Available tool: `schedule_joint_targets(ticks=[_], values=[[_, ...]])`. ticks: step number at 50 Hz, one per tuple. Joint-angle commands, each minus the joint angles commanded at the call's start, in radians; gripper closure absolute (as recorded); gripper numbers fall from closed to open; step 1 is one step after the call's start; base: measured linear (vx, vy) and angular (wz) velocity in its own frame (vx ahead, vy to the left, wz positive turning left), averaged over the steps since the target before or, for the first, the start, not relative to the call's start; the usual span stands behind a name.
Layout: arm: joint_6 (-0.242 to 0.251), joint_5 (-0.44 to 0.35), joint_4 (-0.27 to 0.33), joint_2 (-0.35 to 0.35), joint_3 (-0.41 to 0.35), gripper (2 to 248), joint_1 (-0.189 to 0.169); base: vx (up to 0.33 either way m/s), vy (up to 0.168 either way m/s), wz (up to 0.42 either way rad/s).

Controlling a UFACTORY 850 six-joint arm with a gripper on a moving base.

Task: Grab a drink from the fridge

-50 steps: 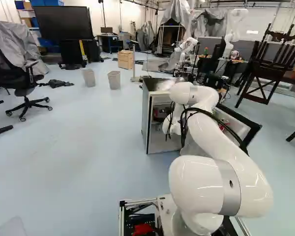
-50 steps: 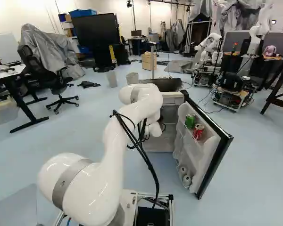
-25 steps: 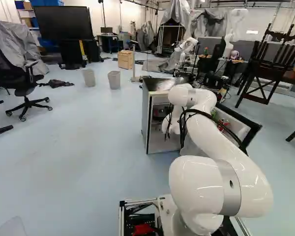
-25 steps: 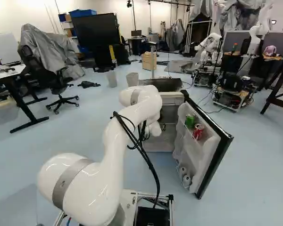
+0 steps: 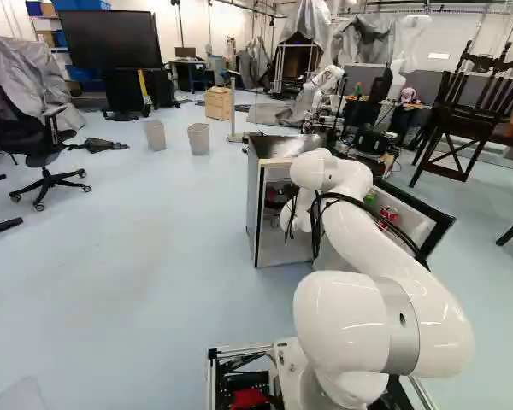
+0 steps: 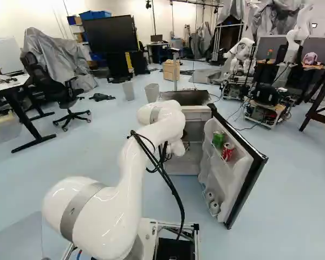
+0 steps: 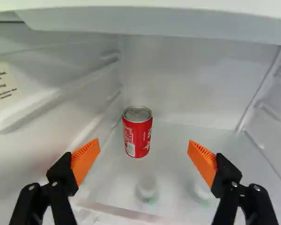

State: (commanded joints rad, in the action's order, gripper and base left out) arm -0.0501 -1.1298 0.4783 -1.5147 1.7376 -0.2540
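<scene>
Nearest first: the hand [image 7: 144, 142] is spread wide with nothing in it, and its orange ribbed pads [image 7: 86, 157] should be decent for grip. Past them, ahead and a bit closer to one finger, the red can [image 7: 137, 132] is standing upright inside the fridge [image 5: 253, 205], toward the back corner. I'm guessing that's the drink to go for.

Handling-wise, if it's full it should be fairly weighty for its size and pretty stiff, but I can't tell full from empty. Empty, it'd be light and dent easily. Smooth metal, so I'd expect it to be slick, worse if it's damp from the cold. I'd take it round the middle of the side, one pad each side, below the rim, and squeeze just enough to stop it sliding. Watch the finger on the side wall side, could be tight in there.

Stuff I can't make out: two pale round things [image 7: 147, 187] [image 7: 202, 191] nearer than the can are too blurry to call, might be reflections. The back of the can is hidden, so no idea how much room is behind it. In both base views the arm [image 6: 132, 173] and fridge block most of the hand. Out on the open door [image 6: 223, 181] there's a green can [image 6: 218, 139] and a second red can [image 6: 227, 151], both with their bottoms hidden.
</scene>
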Motion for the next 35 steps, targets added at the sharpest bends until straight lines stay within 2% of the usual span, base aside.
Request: schedule_joint_targets(ticks=[35], values=[[0.0,0.034,0.0,-0.076,0.133,3,0.008,0.0,0.0,0.0]])
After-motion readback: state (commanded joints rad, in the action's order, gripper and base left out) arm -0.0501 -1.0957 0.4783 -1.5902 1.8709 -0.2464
